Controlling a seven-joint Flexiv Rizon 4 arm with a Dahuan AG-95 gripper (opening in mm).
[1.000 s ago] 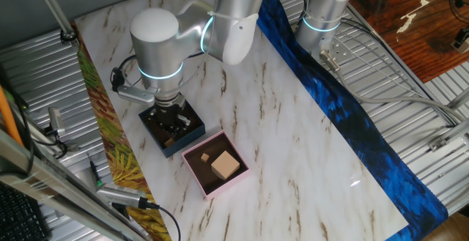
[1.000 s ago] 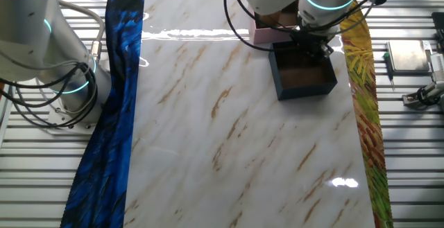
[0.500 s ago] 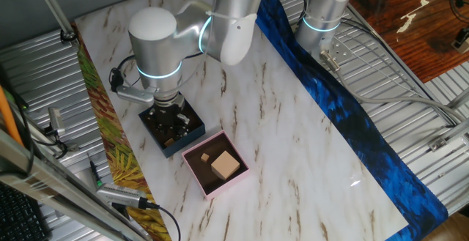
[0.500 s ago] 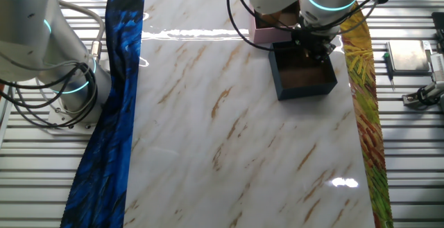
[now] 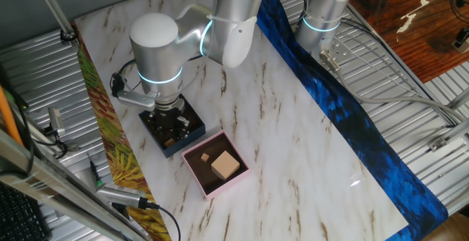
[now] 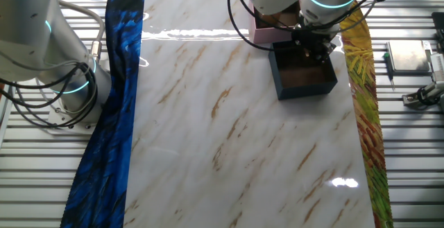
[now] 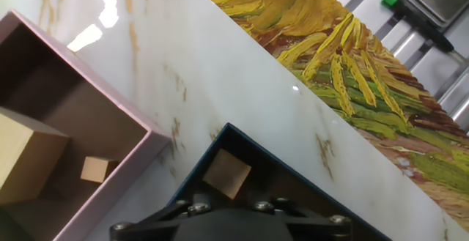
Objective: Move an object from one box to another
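1. Navy-blue walls of the small square box (image 5: 173, 126) frame the gripper (image 5: 170, 124), which hangs low inside it beside the pale pink box (image 5: 215, 164); the two boxes sit corner to corner on the marble-patterned table (image 5: 293, 131).

2. One small wooden cube (image 7: 226, 173) lies on the brown floor of the navy box (image 7: 293, 182), near its corner, seen in the hand view and in one fixed view.

3. The pink box (image 7: 88, 138) already holds a large wooden block (image 5: 225, 165) and a small cube (image 5: 206, 157) beside it.

4. I judge the step in hand to be the reach-and-grasp of the cube in the navy box; carrying it over is not yet done.

5. How wide the claw stands I cannot tell: the hand view shows only its dark base, and the fixed views hide the fingertips behind the wrist and box walls.

6. The next move calls for straddling the cube squarely, closing on it, and lifting clear of the navy wall before crossing to the pink box.

7. No brand, label or readable writing shows anywhere.
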